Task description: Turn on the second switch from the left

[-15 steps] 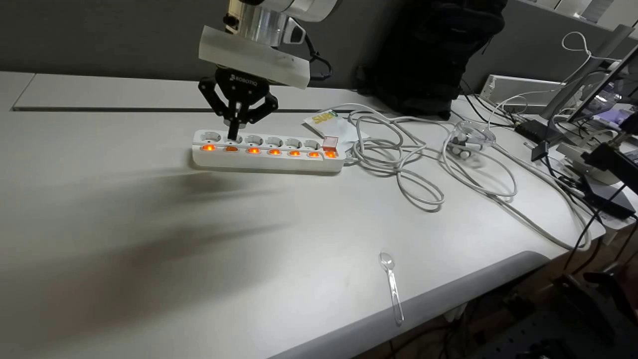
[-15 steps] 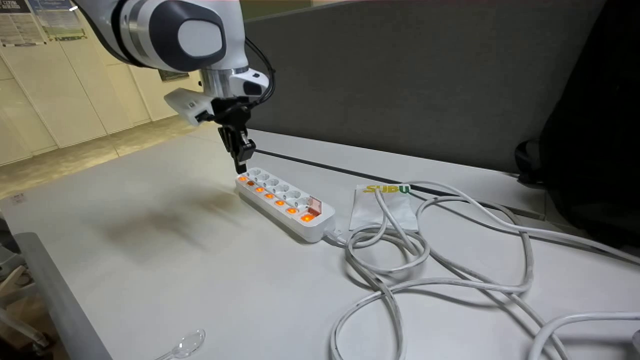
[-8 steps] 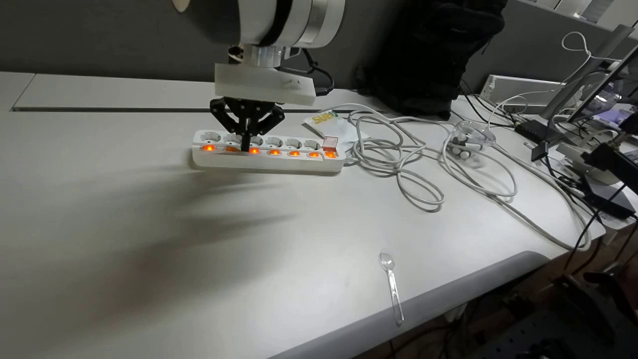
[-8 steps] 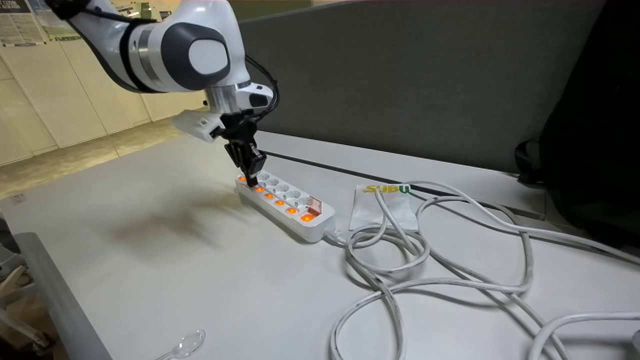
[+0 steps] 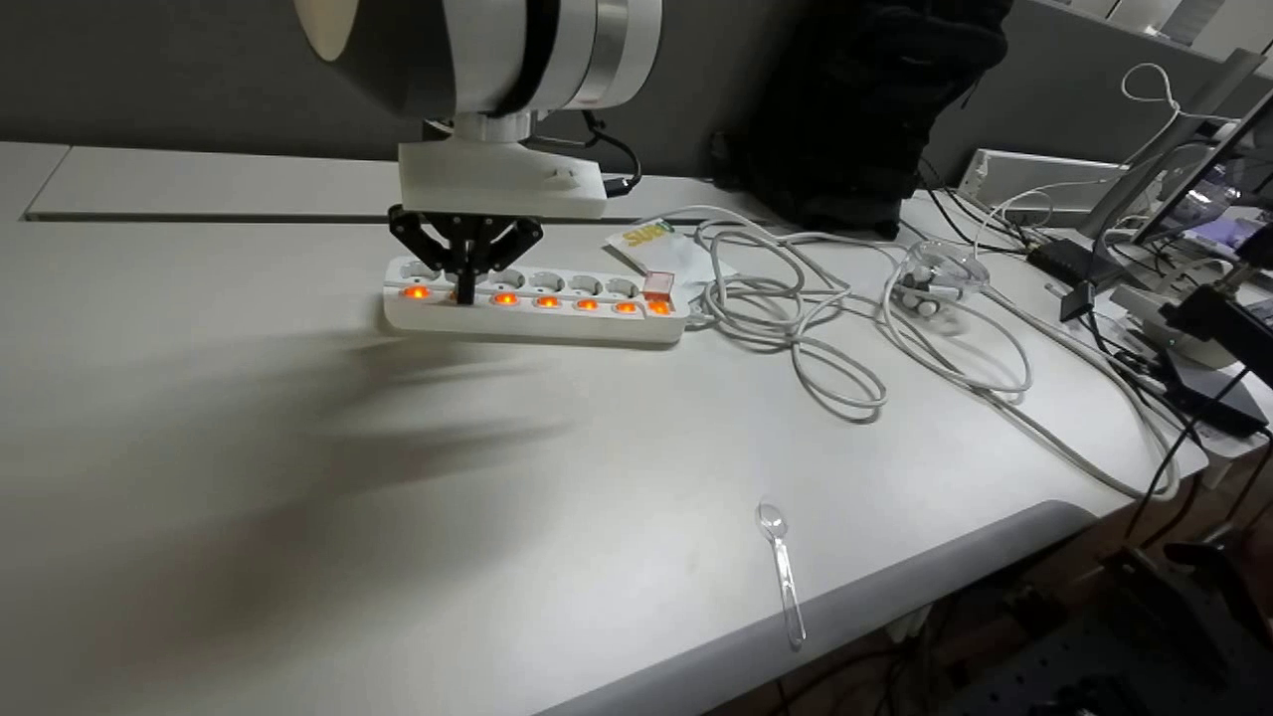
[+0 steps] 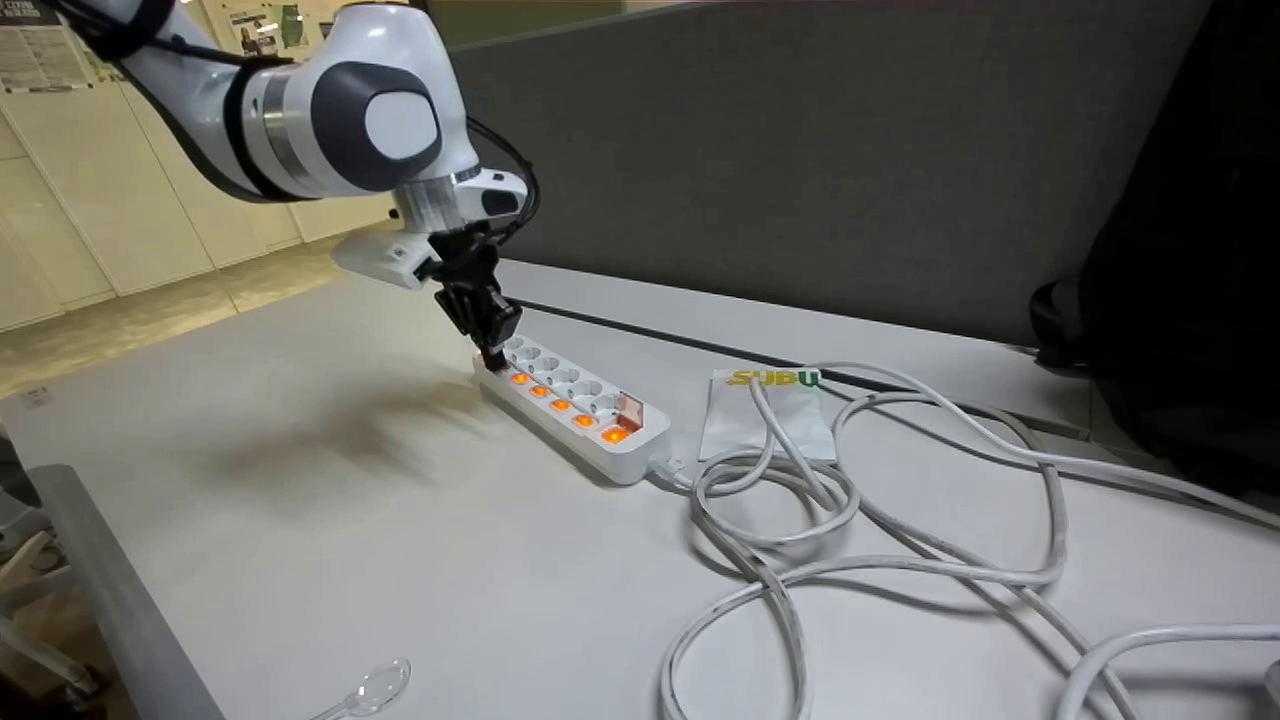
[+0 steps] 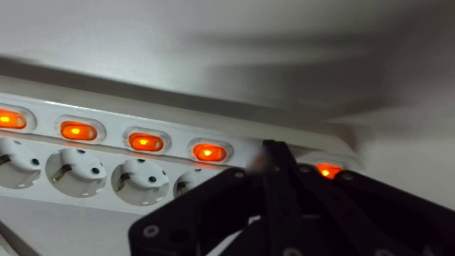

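A white power strip (image 5: pixel 557 323) lies on the table with a row of orange switches; it also shows in an exterior view (image 6: pixel 622 464) and the wrist view (image 7: pixel 113 131). The leftmost switch (image 5: pixel 416 292) and the third switch (image 5: pixel 506 298) glow. The second switch (image 7: pixel 260 159) is mostly hidden behind my fingers; only a dull, blurred orange bit shows. My gripper (image 5: pixel 465 296) is shut and empty, pointing down at the second switch; it also shows in an exterior view (image 6: pixel 495 362) and the wrist view (image 7: pixel 275 144). I cannot tell whether the tips press the switch.
Sockets (image 5: pixel 547 283) run behind the switches. A red clear cover (image 5: pixel 658 285) stands up at the strip's right end. Coiled white cable (image 5: pixel 761 288) and a paper packet (image 5: pixel 646 237) lie to the right. A clear spoon (image 5: pixel 784 567) lies near the front edge. A black backpack (image 5: pixel 875 109) stands behind.
My gripper came down from above the sockets to between the second and third switches, then moved left onto the second switch. It stayed shut. The strip has hardly moved.
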{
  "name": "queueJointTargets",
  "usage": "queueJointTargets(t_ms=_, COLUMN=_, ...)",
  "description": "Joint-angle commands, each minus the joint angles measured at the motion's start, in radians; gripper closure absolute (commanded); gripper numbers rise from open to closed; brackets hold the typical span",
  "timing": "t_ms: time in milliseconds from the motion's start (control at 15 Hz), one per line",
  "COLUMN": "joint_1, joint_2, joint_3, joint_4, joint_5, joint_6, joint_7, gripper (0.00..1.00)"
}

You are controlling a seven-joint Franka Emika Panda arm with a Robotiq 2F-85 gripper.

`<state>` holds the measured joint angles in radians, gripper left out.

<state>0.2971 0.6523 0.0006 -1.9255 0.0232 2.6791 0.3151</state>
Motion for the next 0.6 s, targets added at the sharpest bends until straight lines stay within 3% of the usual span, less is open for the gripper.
queueJointTargets(t_ms=0, joint_1=-0.002, joint_2=-0.01, joint_3=0.017, joint_4=0.01, joint_5=0.009, joint_6=0.0, joint_7=0.016, gripper=1.0)
queueJointTargets(t_ms=533, joint_1=-0.036, joint_2=-0.002, joint_3=0.029, joint_4=0.016, joint_5=0.048, joint_6=0.016, joint_7=0.003, gripper=1.0)
